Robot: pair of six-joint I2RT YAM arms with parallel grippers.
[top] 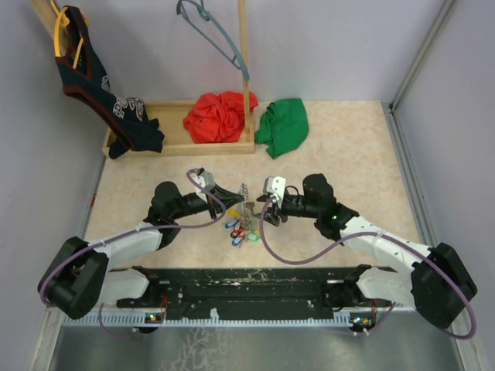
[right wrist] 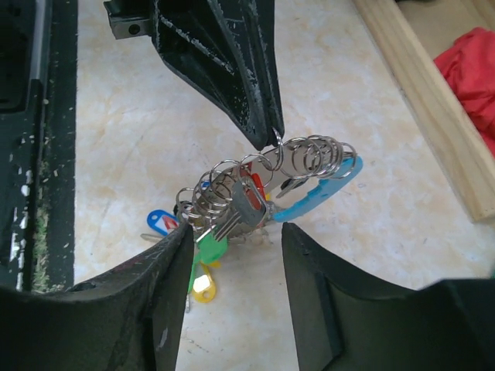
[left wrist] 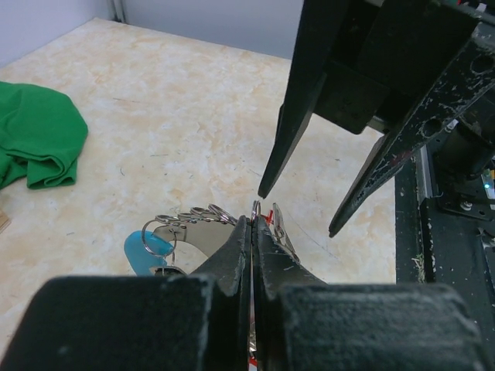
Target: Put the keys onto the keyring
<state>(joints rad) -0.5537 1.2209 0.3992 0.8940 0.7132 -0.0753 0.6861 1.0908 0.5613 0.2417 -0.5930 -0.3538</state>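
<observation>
Two claws meet over bench (top: pixel 356 147) centre, nearer the near edge: left claw (left wrist: pixel 254 220) pinches the keyring (right wrist: pixel 329 185), lifted, keys (right wrist: pixel 241 207) dangling; right claw (right wrist: pixel 237 230) spread, empty. Best: hold left steady; right takes one key squarely.

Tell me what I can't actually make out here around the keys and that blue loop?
- Top external: the keys are too small to count or tell apart.
- Left wrist: the shut left end effector hides most of the bunch; it pinches a wire ring, whose key is unseen.
- Right wrist: the open right end effector covers the lowest tags; overlapping rings hide which keys sit on the keyring.
</observation>
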